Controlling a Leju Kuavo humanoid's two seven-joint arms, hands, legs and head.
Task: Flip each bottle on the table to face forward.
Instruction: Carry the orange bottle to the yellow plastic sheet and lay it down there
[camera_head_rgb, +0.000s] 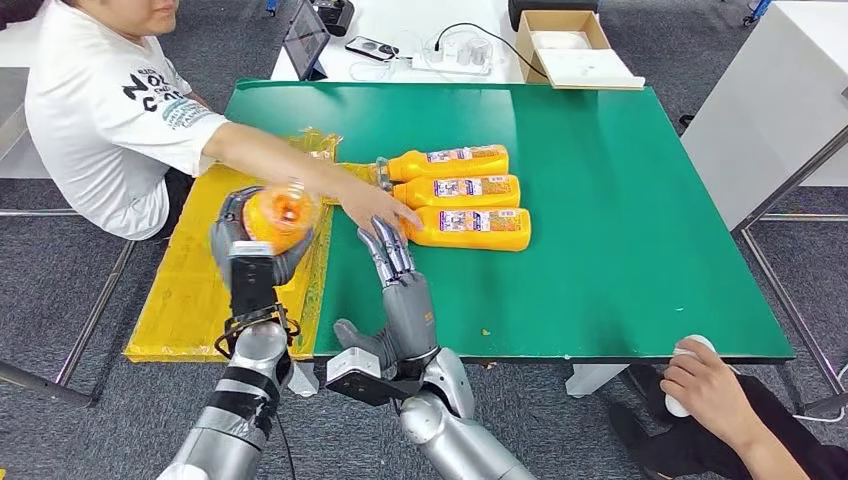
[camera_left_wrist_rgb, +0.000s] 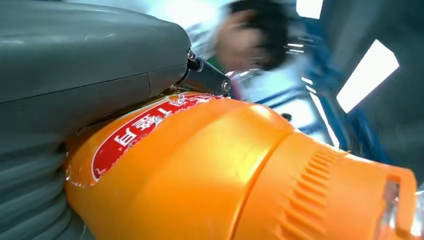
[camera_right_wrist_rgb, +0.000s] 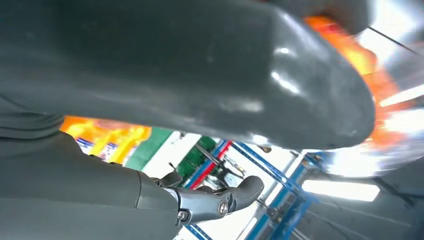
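My left hand (camera_head_rgb: 252, 243) grips an orange bottle (camera_head_rgb: 279, 217) above the yellow mat, its cap end turned toward me; the left wrist view shows the orange bottle (camera_left_wrist_rgb: 210, 175) with its red label pressed against the hand (camera_left_wrist_rgb: 75, 75). Three orange bottles lie side by side on the green table (camera_head_rgb: 620, 200): far (camera_head_rgb: 447, 162), middle (camera_head_rgb: 460, 190) and near (camera_head_rgb: 470, 227). My right hand (camera_head_rgb: 394, 262) is open, fingers stretched flat toward the near bottle's cap end. In the right wrist view the right hand (camera_right_wrist_rgb: 190, 85) is a large grey shape, with blurred orange bottles (camera_right_wrist_rgb: 107, 140) beyond.
A person in a white shirt sits at the left, one hand (camera_head_rgb: 375, 206) reaching over the table to the near bottle's cap. Another person's hand (camera_head_rgb: 712, 385) holds a white object at the lower right. A yellow mat (camera_head_rgb: 190, 300) covers the left end of the green table; a cardboard box (camera_head_rgb: 572, 45) stands behind.
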